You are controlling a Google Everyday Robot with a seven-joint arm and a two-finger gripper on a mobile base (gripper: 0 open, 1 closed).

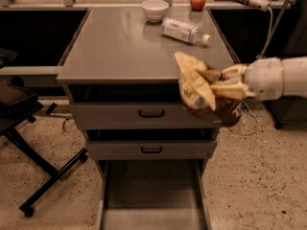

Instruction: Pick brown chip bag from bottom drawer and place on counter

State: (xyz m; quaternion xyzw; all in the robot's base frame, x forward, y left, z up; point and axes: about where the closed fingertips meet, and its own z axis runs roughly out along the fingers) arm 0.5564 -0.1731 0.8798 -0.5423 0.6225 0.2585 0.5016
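Bottom drawer [151, 195] open, nearest; gripper [218, 83] clamped on bag [196, 87], holding it in the air at the counter's [124, 47] front right edge; bottle [184, 31] and bowl [155, 9] on counter, apple [197, 1] farthest back

Crinkly bag [195, 86] in tool [219, 83] by smooth counter [122, 47]

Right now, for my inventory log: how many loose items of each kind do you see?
white bowl: 1
red apple: 1
clear bottle: 1
brown chip bag: 1, clamped in the gripper, off the counter's front right corner
Total: 4
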